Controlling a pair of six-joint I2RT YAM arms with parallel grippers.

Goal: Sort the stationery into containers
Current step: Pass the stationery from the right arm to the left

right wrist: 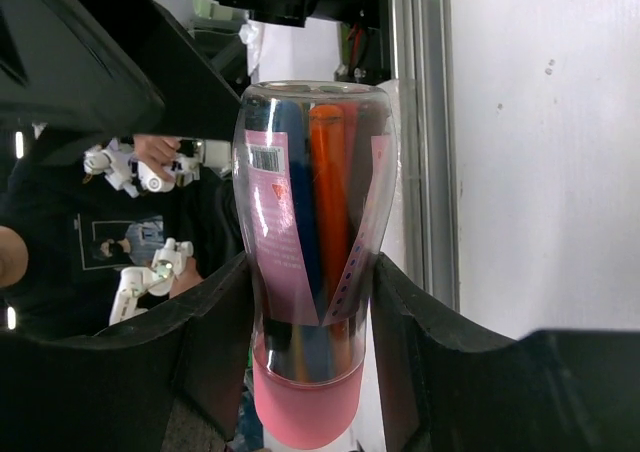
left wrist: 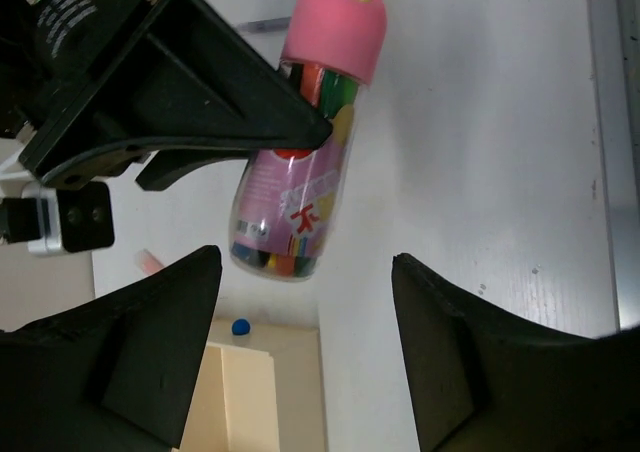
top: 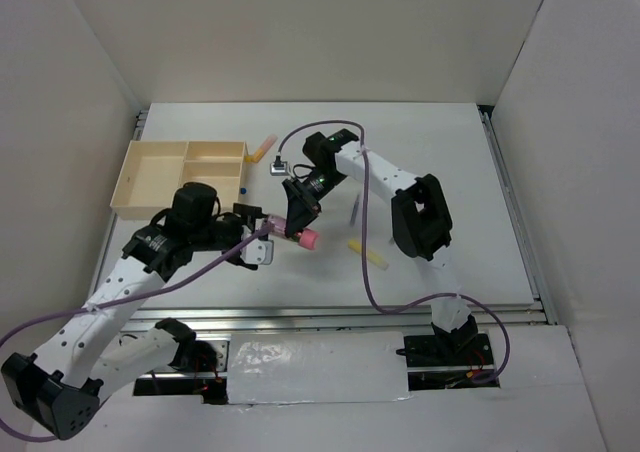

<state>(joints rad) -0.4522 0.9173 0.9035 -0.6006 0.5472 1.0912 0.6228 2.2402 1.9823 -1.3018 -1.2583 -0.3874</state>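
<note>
My right gripper (top: 297, 218) is shut on a clear pink-capped tube (top: 300, 236) filled with coloured pens and holds it above the table; its jaws press both sides of the tube (right wrist: 310, 222) in the right wrist view. My left gripper (top: 258, 234) is open and empty, just left of the tube. In the left wrist view the tube's clear base (left wrist: 290, 212) hangs just ahead of my left gripper (left wrist: 305, 352), not between its fingers. The pale-tan wooden tray (top: 150, 177) lies at the far left, and its corner also shows in the left wrist view (left wrist: 270, 402).
A yellow marker (top: 368, 255) lies right of the tube. A thin grey pen (top: 354, 210) lies beyond it. A yellow-and-pink pen (top: 262, 150) lies by the tray's far right corner. A small blue ball (top: 243, 188) sits by the tray's right wall.
</note>
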